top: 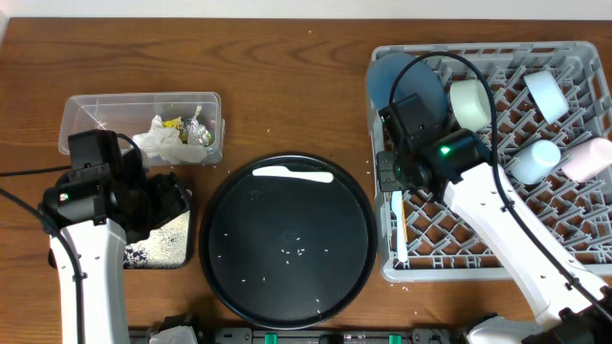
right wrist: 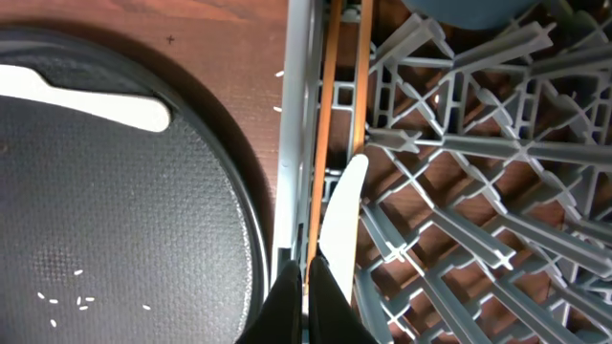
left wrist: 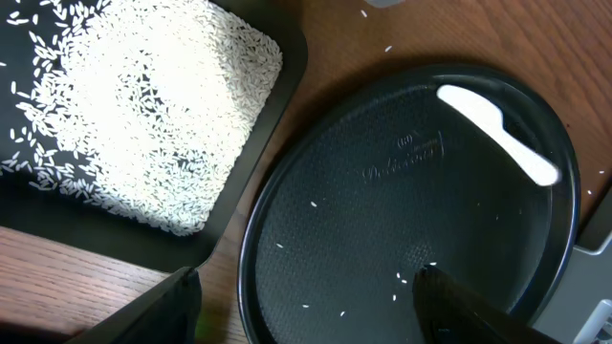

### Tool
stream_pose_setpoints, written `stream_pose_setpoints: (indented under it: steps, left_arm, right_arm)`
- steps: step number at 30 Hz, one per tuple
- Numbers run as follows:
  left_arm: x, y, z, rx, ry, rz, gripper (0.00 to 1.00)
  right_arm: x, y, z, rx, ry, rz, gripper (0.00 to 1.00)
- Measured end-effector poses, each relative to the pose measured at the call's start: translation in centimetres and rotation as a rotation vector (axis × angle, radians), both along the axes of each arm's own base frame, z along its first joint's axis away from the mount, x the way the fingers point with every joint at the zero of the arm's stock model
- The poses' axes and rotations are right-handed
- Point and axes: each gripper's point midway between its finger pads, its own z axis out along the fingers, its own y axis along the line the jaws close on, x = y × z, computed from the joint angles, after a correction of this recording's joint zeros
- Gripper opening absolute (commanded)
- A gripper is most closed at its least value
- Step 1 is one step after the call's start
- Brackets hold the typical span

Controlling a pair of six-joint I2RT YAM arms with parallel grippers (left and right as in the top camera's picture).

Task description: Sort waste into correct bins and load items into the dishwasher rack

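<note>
Holding the right tool shut and empty just above the ends of the chopsticks and white utensil, both lying along the dishwasher rack wall. Hovering the left tool spread open above the shallow black tray carrying rice, beside the round black tray.

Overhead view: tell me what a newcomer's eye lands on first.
The big grey rack at right, already holding a blue plate and pale cups. Next, the round black tray in the centre with one white utensil, and the white heap of rice on a shallow tray at left.
</note>
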Motion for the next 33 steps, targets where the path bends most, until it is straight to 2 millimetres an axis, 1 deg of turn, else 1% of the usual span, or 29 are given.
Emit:
stream_pose_setpoints:
  steps: [2,6,7,9,11,14,15,17,19,21,25,30,33]
  left_arm:
    - [0.0,0.0,0.0,0.000,0.000,0.000,0.72]
    - [0.0,0.0,0.0,0.000,0.000,0.000,0.72]
    - [0.0,0.0,0.0,0.000,0.000,0.000,0.72]
    - [0.0,0.0,0.0,0.000,0.000,0.000,0.72]
    - [0.0,0.0,0.0,0.000,0.000,0.000,0.72]
    - [0.0,0.0,0.0,0.000,0.000,0.000,0.72]
    - [0.0,0.0,0.0,0.000,0.000,0.000,0.72]
    - [0.0,0.0,0.0,0.001,-0.001,0.000,0.72]
    - [0.0,0.0,0.0,0.000,0.000,0.000,0.72]
    - [0.0,0.0,0.0,0.000,0.000,0.000,0.72]
    - [0.0,0.0,0.0,0.000,0.000,0.000,0.72]
    - [0.0,0.0,0.0,0.000,0.000,0.000,0.72]
    - [0.0,0.0,0.0,0.000,0.000,0.000,0.72]
  right_arm:
    - [0.0,0.0,0.0,0.000,-0.001,0.003,0.02]
    - [0.1,0.3,0.1,0.014,-0.005,0.007,0.06]
    - [0.3,0.6,0.1,0.026,-0.011,0.015,0.09]
    - [0.8,1.6,0.4,0.062,-0.033,0.054,0.19]
    - [1.3,3.3,0.8,0.104,-0.065,0.159,0.29]
    - [1.0,6.1,0.9,0.133,-0.093,0.349,0.45]
    - [0.7,7.2,0.8,0.133,-0.101,0.425,0.50]
    - [0.5,8.8,0.4,0.124,-0.117,0.548,0.56]
    - [0.5,10.3,-0.4,0.110,-0.136,0.665,0.60]
    - [0.7,11.6,-1.6,0.091,-0.150,0.762,0.62]
    - [1.3,13.4,-5.0,0.059,-0.134,0.885,0.62]
    - [2.2,14.3,-9.0,0.033,-0.108,0.951,0.67]
    - [2.3,14.4,-10.6,0.015,-0.094,0.989,0.67]
